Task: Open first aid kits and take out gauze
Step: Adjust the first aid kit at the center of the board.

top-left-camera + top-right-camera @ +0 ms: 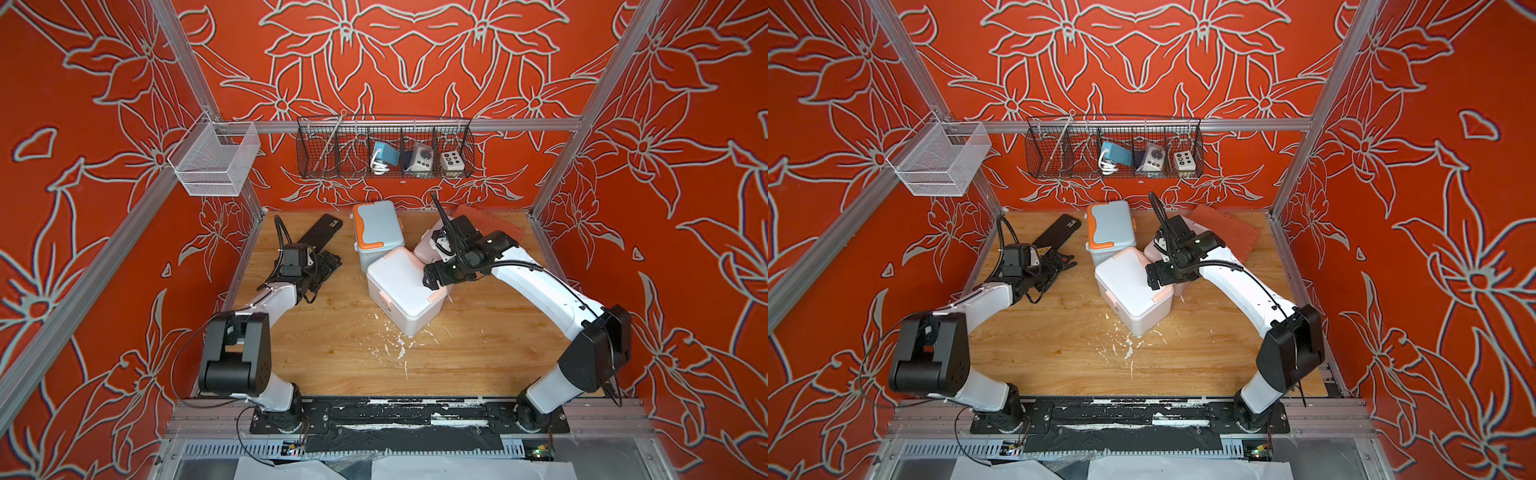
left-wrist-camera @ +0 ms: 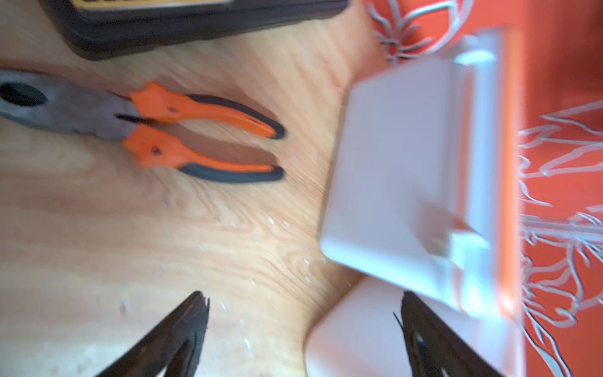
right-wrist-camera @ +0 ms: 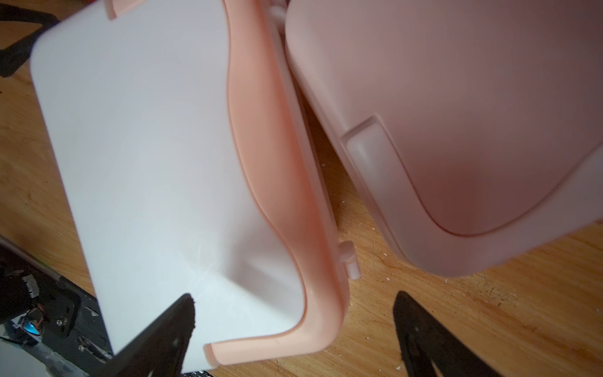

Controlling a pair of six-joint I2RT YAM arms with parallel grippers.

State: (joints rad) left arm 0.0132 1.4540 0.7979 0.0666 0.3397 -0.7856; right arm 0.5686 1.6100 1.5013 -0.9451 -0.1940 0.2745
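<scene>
Three first aid kits stand clustered mid-table with lids shut: a blue-grey one with orange trim (image 1: 376, 232) (image 1: 1111, 232) (image 2: 408, 179), a white one with peach trim (image 1: 405, 291) (image 1: 1129, 291) (image 3: 146, 147), and a pink one (image 1: 422, 251) (image 3: 456, 114) largely hidden under my right arm. My right gripper (image 1: 432, 278) (image 1: 1158, 276) (image 3: 293, 313) is open, its jaws straddling the white kit's peach-trimmed corner beside the pink kit. My left gripper (image 1: 332, 262) (image 1: 1061, 264) (image 2: 303, 313) hangs open and holds nothing, left of the kits above bare wood. No gauze is in view.
A long black case (image 1: 322, 232) (image 2: 195, 26) lies at the back left. Orange-handled pliers (image 2: 182, 130) rest on the wood near it. A ribbed orange tool case (image 1: 494, 220) leans at the back right. Wire baskets (image 1: 384, 153) hang on the rear rail.
</scene>
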